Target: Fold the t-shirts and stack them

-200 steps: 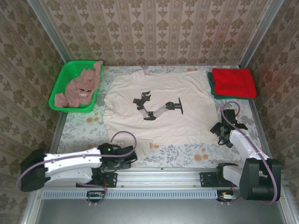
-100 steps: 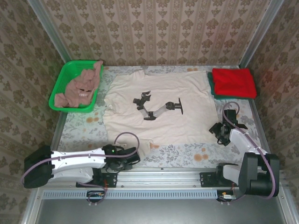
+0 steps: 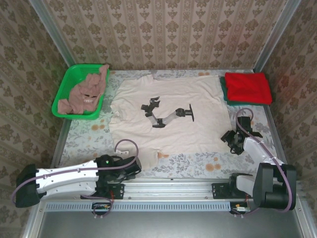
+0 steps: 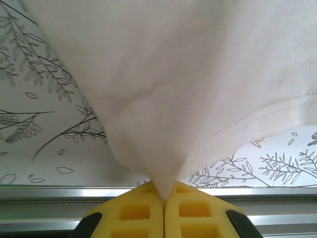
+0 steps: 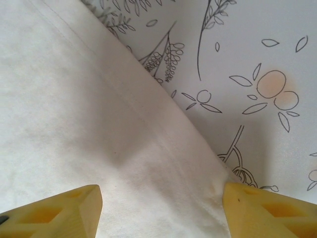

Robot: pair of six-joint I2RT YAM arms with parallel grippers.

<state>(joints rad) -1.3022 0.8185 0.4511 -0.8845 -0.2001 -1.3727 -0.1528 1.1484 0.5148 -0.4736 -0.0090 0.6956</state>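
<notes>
Four shirts, top view: large cream cloth t-shirt (image 3: 168,116) with a dark robot-arm print lies spread flat mid-table; folded bright red t-shirt (image 3: 247,88) sits on a dark green t-shirt (image 3: 224,94) at the far right corner; crumpled dusty pink-brown t-shirt (image 3: 86,93) lies in the green plastic mesh basket (image 3: 62,101) at the far left corner.
Grippers, top view: left gripper (image 3: 129,172) meets the cream shirt's near-left sleeve by the floral table's (image 3: 198,163) near edge; right gripper (image 3: 230,139) sits at the near-right hem corner.
Left wrist view: yellow pads (image 4: 193,210) pressed together on a pinch of cream cloth.
Right wrist view: yellow fingers (image 5: 69,210) stand apart, straddling the flat hem corner.
Change: a second ago the left jaws stood apart; that arm's elbow has swung further left.
</notes>
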